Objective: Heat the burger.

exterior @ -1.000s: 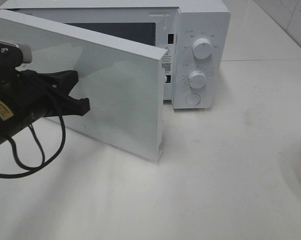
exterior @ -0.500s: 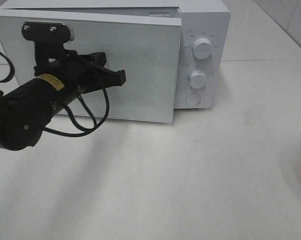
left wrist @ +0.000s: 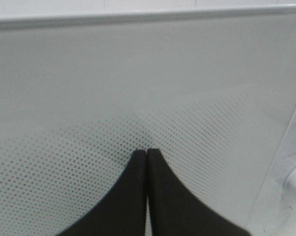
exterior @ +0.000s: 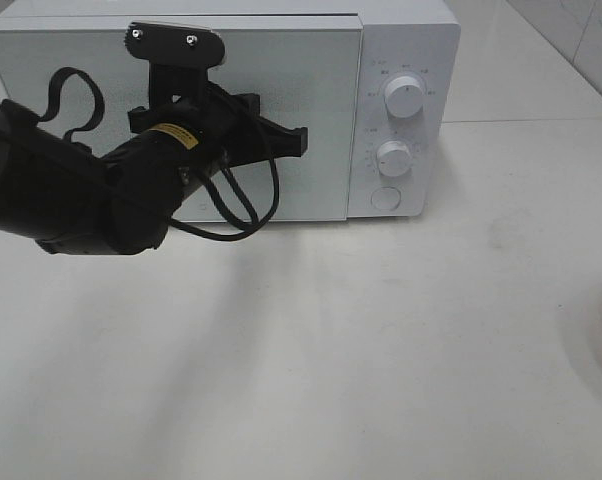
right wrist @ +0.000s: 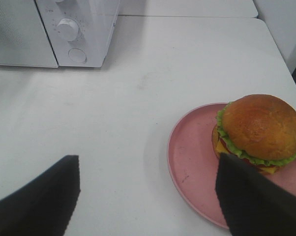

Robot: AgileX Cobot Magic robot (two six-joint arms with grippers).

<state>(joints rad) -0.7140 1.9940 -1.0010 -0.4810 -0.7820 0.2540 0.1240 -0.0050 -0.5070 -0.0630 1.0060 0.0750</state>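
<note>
**Burger sitting on its plate, microwave door flat against the front**

Burger (right wrist: 258,132) looks pretty good in the right wrist view: glossy orange-brown top bun, frilly green lettuce poking out all round under it, a bit of yellow cheese and something red at the lower edge. It's standing upright, bun dome up, so its axis runs straight up from the plate. Being round, it doesn't really point anywhere sideways. It sits on the right part of a round pink plate (right wrist: 192,162), at the right of that frame, well apart from the white microwave (right wrist: 76,29) in the upper left.

The right gripper (right wrist: 148,196) has its two dark fingers spread wide at the bottom of the frame, nothing between them, hovering above the white table (right wrist: 153,83).

In the high view the left gripper (exterior: 299,143) is at the upper middle, against the microwave door (exterior: 321,80). Its fingers (left wrist: 160,196) are pressed together with the tips on the dotted door panel, pinching nothing.
</note>
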